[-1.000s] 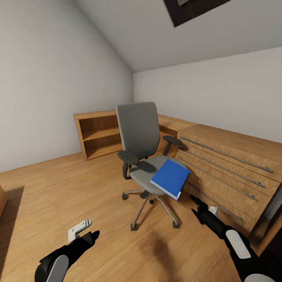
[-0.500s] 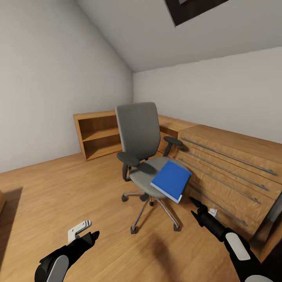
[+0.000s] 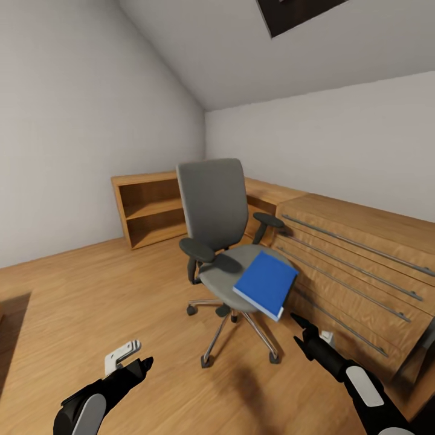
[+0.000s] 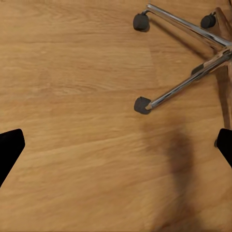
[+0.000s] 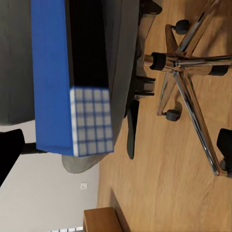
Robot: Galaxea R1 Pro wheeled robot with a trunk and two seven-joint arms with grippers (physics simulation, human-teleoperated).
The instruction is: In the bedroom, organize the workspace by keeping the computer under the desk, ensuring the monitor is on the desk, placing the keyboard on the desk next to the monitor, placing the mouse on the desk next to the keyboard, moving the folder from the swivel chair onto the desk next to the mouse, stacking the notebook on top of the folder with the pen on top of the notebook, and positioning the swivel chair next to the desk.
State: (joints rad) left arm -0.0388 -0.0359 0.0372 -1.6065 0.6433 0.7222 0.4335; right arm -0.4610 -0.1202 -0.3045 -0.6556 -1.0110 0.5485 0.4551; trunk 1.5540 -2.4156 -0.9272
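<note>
The grey swivel chair [image 3: 211,205] stands on the oak floor in the middle of the head view, its chrome base [image 4: 186,84] close to my arms. On the right front part of its seat lies the blue folder [image 3: 266,284], one corner sticking out past the seat edge. The right wrist view shows the folder [image 5: 50,72] close up, with its black spine and white page edge. My right gripper [image 3: 305,331] is open, low and just right of the chair, short of the folder. My left gripper [image 3: 138,360] hangs open over bare floor left of the chair base.
A light oak dresser [image 3: 362,260] with long metal bar handles runs along the right wall, close behind the chair. Open oak corner shelves [image 3: 151,208] stand at the back. A dark skylight [image 3: 296,12] sits in the sloped ceiling. Floor to the left is open.
The whole view has shifted slightly as the camera drew nearer the chair. Both arms keep their pose, and the folder lies as before on the seat.
</note>
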